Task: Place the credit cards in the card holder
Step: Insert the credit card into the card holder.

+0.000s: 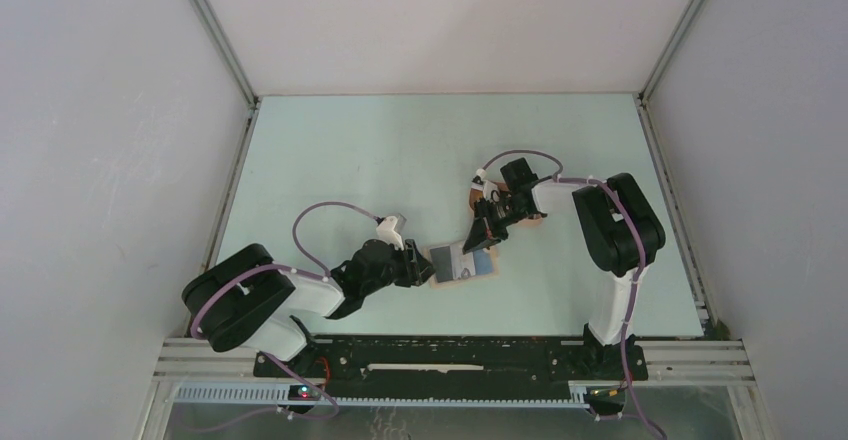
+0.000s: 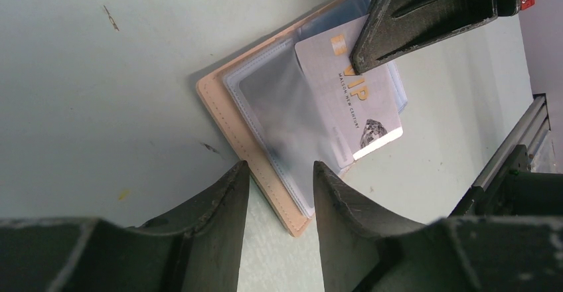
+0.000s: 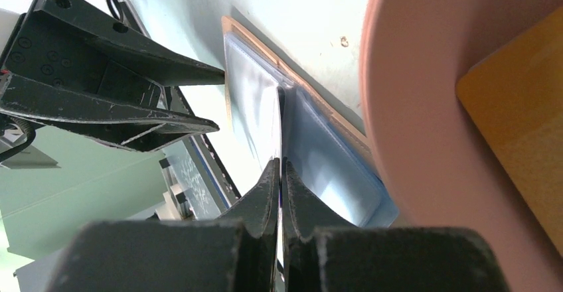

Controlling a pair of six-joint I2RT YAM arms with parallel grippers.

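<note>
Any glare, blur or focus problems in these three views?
Top view: even light, sharp, but things small. Left wrist: card print legible, a glare strip on its lower edge, left fingers blurred. Right wrist: right fingers and tray soft, top-left corner washed out.

Count from the bench side: two arms, left arm (image 1: 290,295) and right arm (image 1: 615,230). Each has one gripper, so there are two grippers, left gripper (image 2: 279,169) and right gripper (image 3: 280,166), with four fingers (image 2: 219,212) in all. One card holder (image 2: 216,106), in which two clear sleeves (image 2: 279,119) can be told apart; one peach-pink tray (image 3: 425,139); one table (image 1: 400,150). Credit cards in sight: two, namely one grey card (image 2: 352,99) printed VIP and one yellow-orange card (image 3: 518,119).
</note>
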